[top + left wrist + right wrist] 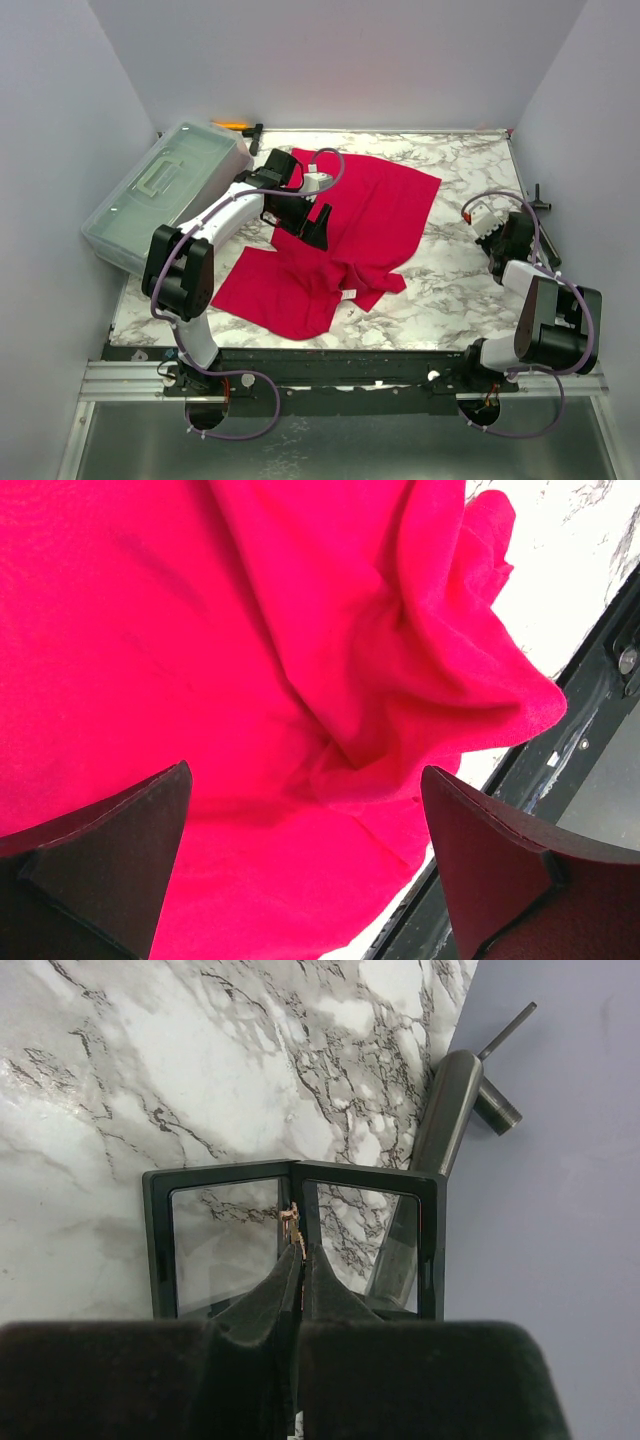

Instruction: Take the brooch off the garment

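The garment (375,210), a bright red T-shirt, lies crumpled on the marble table, with its small white label (350,294) near the front fold. My left gripper (318,228) hangs open just above the shirt's middle. In the left wrist view its jaws (305,775) stand wide apart over folded red cloth (250,630) and hold nothing. My right gripper (492,232) is at the table's right side, away from the shirt. In the right wrist view it (301,1255) is shut on a small gold brooch (291,1222), held over an open black-framed display case (160,1230).
A clear plastic storage box (165,190) stands at the back left, close to the left arm. An orange-handled tool (235,125) lies behind it. A grey metal clamp (455,1100) sticks out at the table's right edge. The black front rail (590,730) runs beside the shirt's hem.
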Motion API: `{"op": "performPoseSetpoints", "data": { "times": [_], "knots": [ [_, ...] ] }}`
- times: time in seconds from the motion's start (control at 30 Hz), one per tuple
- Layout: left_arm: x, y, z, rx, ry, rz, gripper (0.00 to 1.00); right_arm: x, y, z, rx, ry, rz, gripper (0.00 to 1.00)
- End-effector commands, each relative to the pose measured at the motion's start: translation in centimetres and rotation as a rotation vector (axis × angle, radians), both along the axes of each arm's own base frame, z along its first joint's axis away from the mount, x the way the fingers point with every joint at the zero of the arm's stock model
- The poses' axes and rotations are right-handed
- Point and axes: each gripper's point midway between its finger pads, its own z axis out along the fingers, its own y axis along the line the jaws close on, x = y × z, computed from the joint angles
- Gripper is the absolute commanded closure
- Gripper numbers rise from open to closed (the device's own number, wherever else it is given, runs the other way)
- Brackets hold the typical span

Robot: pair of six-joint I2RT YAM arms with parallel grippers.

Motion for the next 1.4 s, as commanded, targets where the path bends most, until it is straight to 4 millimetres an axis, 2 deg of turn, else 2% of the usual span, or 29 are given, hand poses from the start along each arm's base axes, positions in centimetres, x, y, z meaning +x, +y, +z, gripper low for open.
{"op": "performPoseSetpoints", "data": {
  "times": [0.0,0.1,0.33,0.63,0.87,0.97,1.37],
  "knots": [
    [0.5,-0.2,0.3,-0.005,-0.011,-0.006,0.01,-0.5,0.3,-1.3,0.015,0.037,0.022,0.94],
    [0.5,-0.2,0.4,-0.003,-0.015,-0.005,0.01,-0.6,0.4,-1.4,0.02,0.049,0.022,0.85],
    [0.6,-0.1,0.5,0.0,-0.025,-0.005,0.01,-0.7,1.0,-1.6,0.048,0.063,0.044,0.82],
    [0.8,0.0,0.2,0.012,-0.021,0.003,0.01,-1.0,1.5,-1.6,0.065,0.081,0.065,0.72],
    [0.8,0.0,0.2,0.011,-0.019,0.004,0.01,-1.2,1.9,-1.7,0.078,0.102,0.081,0.57],
    [0.7,0.0,0.1,0.012,-0.016,0.005,0.01,-1.1,2.0,-1.4,0.085,0.098,0.086,0.51],
    [0.6,-0.1,0.4,0.0,-0.02,-0.005,0.01,-0.8,3.8,0.1,0.175,0.104,0.139,0.42]
  ]
}}
